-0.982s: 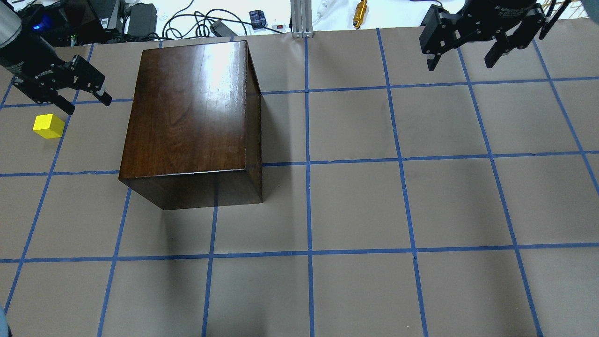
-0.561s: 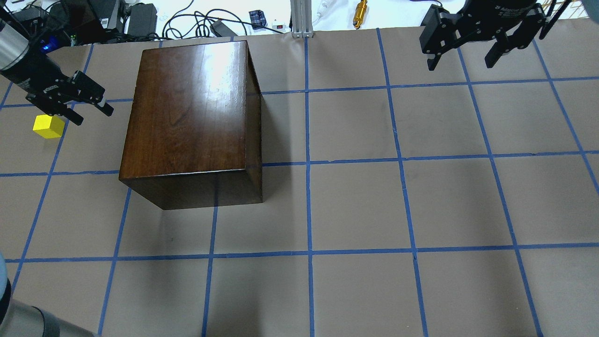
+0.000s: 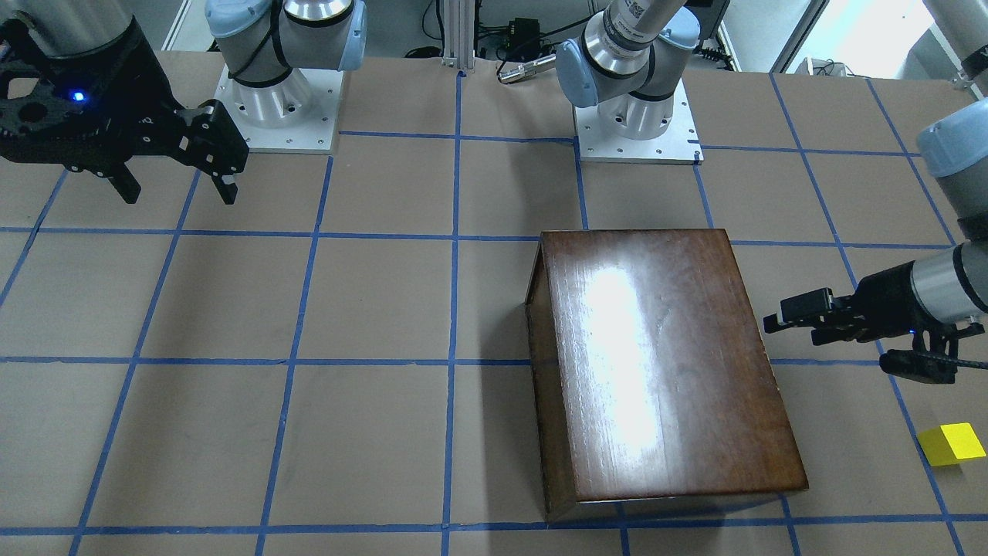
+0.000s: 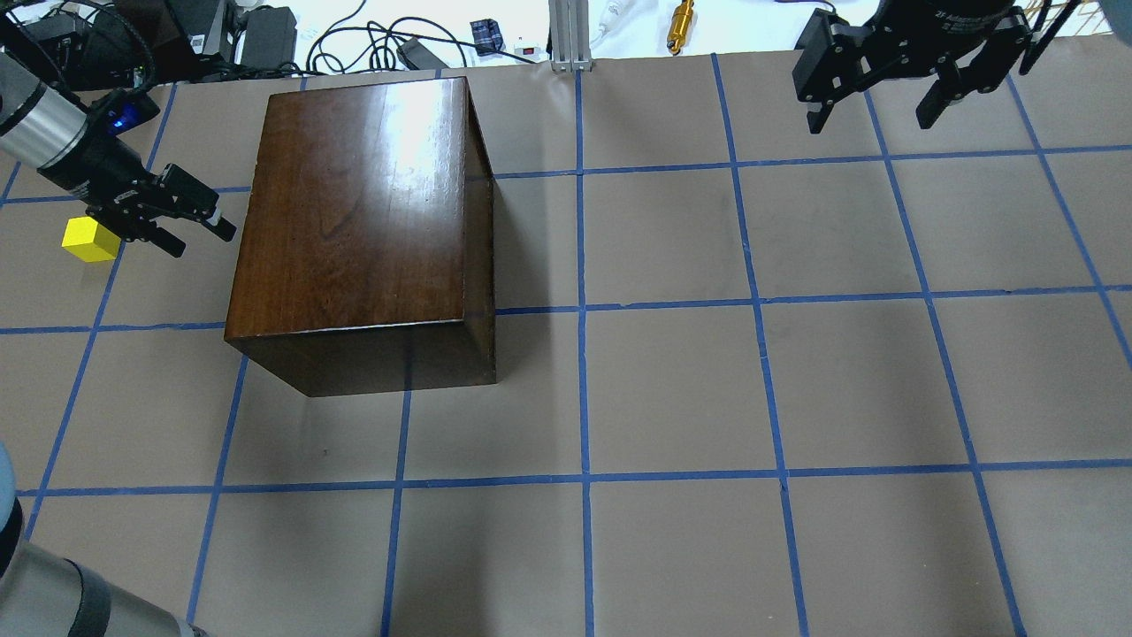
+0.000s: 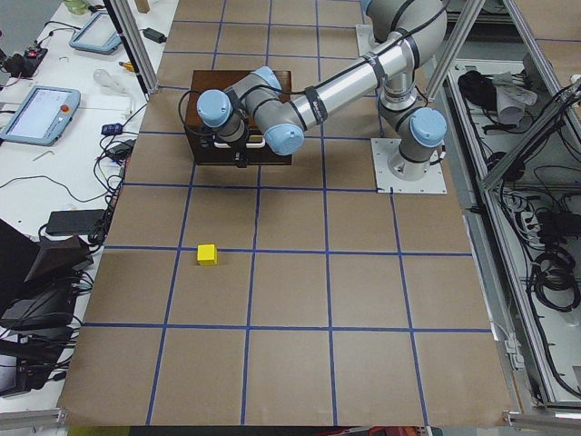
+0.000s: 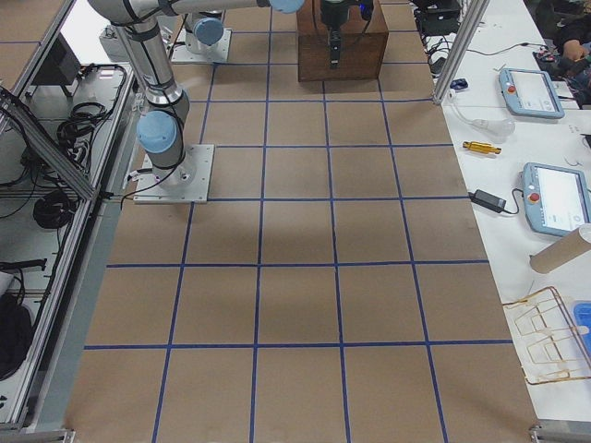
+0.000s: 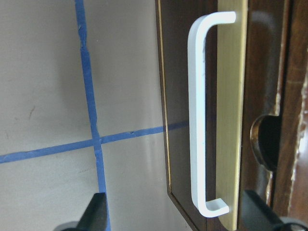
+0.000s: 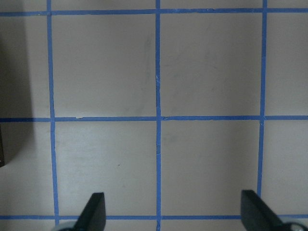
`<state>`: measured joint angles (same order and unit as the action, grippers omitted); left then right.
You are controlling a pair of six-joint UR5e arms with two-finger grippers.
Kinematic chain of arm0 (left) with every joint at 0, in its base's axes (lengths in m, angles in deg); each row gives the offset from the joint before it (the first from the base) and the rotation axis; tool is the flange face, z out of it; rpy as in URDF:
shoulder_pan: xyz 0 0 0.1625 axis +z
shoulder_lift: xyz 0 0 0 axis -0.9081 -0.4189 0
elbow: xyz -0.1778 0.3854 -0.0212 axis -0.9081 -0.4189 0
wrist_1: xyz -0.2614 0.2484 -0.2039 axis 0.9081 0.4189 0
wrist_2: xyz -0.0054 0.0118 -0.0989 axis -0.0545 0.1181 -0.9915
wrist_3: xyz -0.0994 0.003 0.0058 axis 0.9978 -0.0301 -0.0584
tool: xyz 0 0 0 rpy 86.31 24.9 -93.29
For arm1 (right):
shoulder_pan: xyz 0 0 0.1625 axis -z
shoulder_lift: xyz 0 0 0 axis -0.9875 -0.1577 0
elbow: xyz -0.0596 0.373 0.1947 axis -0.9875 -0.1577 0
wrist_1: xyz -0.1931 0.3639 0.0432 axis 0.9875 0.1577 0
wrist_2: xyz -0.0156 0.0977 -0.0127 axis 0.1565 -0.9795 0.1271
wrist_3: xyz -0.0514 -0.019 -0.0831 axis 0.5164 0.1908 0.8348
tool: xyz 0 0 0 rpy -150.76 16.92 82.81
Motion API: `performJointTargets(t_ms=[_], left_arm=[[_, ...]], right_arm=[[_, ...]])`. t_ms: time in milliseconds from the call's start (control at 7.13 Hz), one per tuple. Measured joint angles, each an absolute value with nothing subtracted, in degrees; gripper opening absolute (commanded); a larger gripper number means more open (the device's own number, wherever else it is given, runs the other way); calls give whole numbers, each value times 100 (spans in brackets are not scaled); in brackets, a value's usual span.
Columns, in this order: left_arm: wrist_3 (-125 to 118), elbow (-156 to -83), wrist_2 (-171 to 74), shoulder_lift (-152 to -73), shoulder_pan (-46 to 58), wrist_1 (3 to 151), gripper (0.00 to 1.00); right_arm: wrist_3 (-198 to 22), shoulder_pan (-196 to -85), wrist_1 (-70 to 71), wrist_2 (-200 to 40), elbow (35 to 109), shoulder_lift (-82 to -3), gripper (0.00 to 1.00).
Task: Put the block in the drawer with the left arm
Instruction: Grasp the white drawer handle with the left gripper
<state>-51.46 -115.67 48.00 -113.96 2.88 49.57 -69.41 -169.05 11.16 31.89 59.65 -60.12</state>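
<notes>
The yellow block (image 4: 90,240) lies on the table left of the dark-brown wooden box (image 4: 354,212); it also shows in the front-facing view (image 3: 952,444) and the exterior left view (image 5: 208,254). The drawer is shut. Its dark front (image 7: 177,72) with a pale pull (image 7: 197,115) fills the right half of the left wrist view. My left gripper (image 4: 199,239) is open and empty. It points mostly down, tilted, beside the box's left face, between block and box, a short way off the pull. My right gripper (image 4: 871,119) is open and empty at the far right.
Cables, power bricks and a gold cylinder (image 4: 681,25) lie beyond the table's far edge, next to an aluminium post (image 4: 566,35). The two arm bases (image 3: 278,100) (image 3: 637,116) stand on the robot's side. Blue tape lines grid the brown table.
My left gripper has moved right, past the block, and come down beside the box's left face. The block, the box and the right arm have not moved.
</notes>
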Motion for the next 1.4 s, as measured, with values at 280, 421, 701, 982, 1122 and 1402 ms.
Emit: performJointTargets(t_ms=[280,421,701,982,1122,1402], left_arm=[[-5082,-11939,4740,-11346,283,4425,99],[-5002,-12055,4734,-11327,273,4343,99],[-4797,-12132,4734,-11346,254,4302,99],[-4743,-12138,4727,-11412,249,4224,99],[-4740,-12145,4681,-11433,249,4201,99],[-4757,-12152,4582,-11464,250,4183,99]], right_arm=[[-6941,-16908,1116,3190,5965,-6015,100],[-6941,-16908,1116,3188,5965,-6017,100],[-6941,-16908,1116,3187,5965,-6018,100],[-6941,-16908,1116,3189,5965,-6017,100],[-6941,-16908,1116,3190,5965,-6016,100],[-6941,-16908,1116,3190,5965,-6012,100]])
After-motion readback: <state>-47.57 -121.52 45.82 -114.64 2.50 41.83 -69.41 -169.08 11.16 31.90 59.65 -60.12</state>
